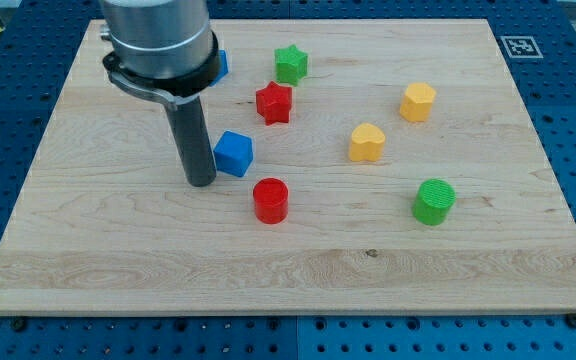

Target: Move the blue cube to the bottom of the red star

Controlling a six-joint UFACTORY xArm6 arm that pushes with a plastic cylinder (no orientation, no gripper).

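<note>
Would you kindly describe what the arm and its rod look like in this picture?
The arm's end is a broad, smooth grey metallic cylinder with a black ring-shaped collar around its base. From it hangs a straight dark grey rod, round in section and plain, down to my tip on the wooden board. No cables, labels or markings show on it.

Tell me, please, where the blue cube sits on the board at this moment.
The blue cube sits left of centre in the camera view, just right of my tip, below-left of the red star and above the red cylinder.
</note>
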